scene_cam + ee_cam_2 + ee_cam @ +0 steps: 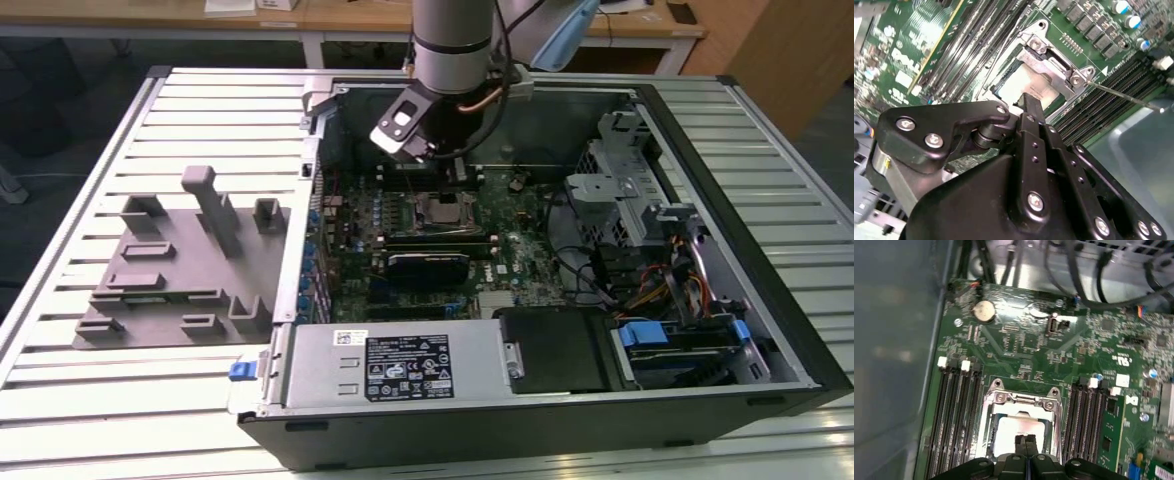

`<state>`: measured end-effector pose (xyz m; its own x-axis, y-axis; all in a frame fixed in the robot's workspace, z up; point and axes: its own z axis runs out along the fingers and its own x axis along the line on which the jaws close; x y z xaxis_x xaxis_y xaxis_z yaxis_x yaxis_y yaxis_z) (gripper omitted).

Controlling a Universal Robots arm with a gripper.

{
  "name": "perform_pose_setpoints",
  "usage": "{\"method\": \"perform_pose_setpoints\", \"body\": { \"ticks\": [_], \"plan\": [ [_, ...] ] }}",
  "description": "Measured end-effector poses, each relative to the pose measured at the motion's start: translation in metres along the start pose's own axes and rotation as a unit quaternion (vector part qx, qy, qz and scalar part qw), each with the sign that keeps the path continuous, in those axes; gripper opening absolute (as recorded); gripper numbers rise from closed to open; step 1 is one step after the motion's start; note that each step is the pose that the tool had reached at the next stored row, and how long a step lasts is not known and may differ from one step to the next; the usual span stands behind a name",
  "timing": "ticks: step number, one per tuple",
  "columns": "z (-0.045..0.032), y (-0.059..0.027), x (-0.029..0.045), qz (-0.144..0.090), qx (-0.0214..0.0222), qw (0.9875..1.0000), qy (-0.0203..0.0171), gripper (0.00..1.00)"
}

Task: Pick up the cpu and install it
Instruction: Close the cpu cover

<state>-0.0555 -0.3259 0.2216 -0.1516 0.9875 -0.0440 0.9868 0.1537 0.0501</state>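
Note:
The cpu (1011, 429) lies flat in its socket on the green motherboard (1019, 347), its silver top showing inside the metal socket frame (999, 397). In both wrist views my gripper (1026, 440) hangs just above the cpu's near edge, its two black fingers pressed together with nothing visible between them. The second wrist view has the cpu (1021, 82) right past the fingertips of my gripper (1029, 100), with the thin socket lever (1124, 96) sticking out to one side. In the exterior view my gripper (451, 168) reaches down into the open computer case (747, 250) over the cpu (441, 208).
Memory slots (956, 415) flank the socket on both sides. A power supply (387, 365) fills the case's front. A drive cage and cables (627, 200) sit at the exterior view's right. Grey fixture blocks (174, 270) stand on the slatted table (80, 180) at its left.

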Motion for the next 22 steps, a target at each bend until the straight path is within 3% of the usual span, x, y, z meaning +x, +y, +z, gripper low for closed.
{"method": "perform_pose_setpoints", "body": {
  "ticks": [5, 10, 16, 18, 22],
  "plan": [
    [0.0, 0.0, 0.0, -0.046, -0.002, 0.999, 0.0019, 0.11],
    [0.0001, 0.0, 0.0, -0.091, -0.0037, 0.9959, 0.003, 0.11],
    [0.0002, -0.0001, 0.0, -0.145, -0.006, 0.9894, 0.0048, 0.11],
    [0.0002, -0.0001, 0.0, -0.162, -0.0068, 0.9867, 0.0056, 0.11],
    [0.0003, -0.0001, 0.0, -0.199, -0.0085, 0.98, 0.0074, 0.11]
  ]
}}
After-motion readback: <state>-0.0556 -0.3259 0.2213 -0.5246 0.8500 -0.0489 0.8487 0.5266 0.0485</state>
